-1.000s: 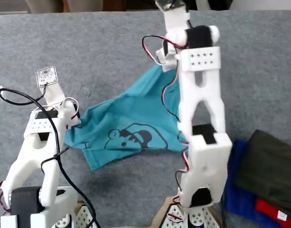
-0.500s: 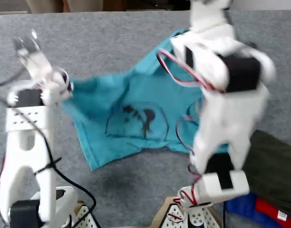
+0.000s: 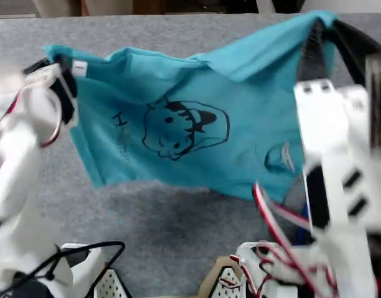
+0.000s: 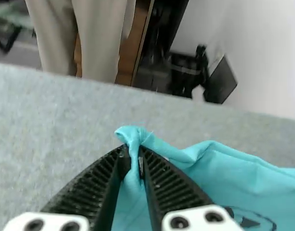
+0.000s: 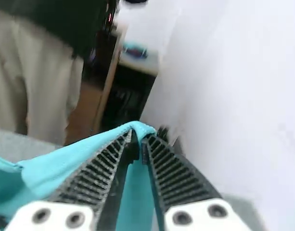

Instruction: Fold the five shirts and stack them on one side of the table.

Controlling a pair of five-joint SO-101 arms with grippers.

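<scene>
Above grey table [image 3: 178, 217], left pincer [image 4: 133, 150] and right pincer [image 5: 136, 139] clamp corners of teal shirt [image 3: 240, 105].

Left arm [image 3: 16, 161]: raised at the left side of the high view, its white links reaching up and away from the base. Left gripper [image 4: 133, 150]: the black ribbed fingers [image 4: 164, 180] are pressed together on a bunched corner of the teal shirt [image 3: 240, 99].

Right arm [image 3: 333, 167]: raised at the right side of the high view, its white links close under the camera. Right gripper [image 5: 136, 137]: the ribbed fingers are clamped on the opposite upper corner of the shirt.

The two grippers are well apart, with the shirt hanging between them.
</scene>
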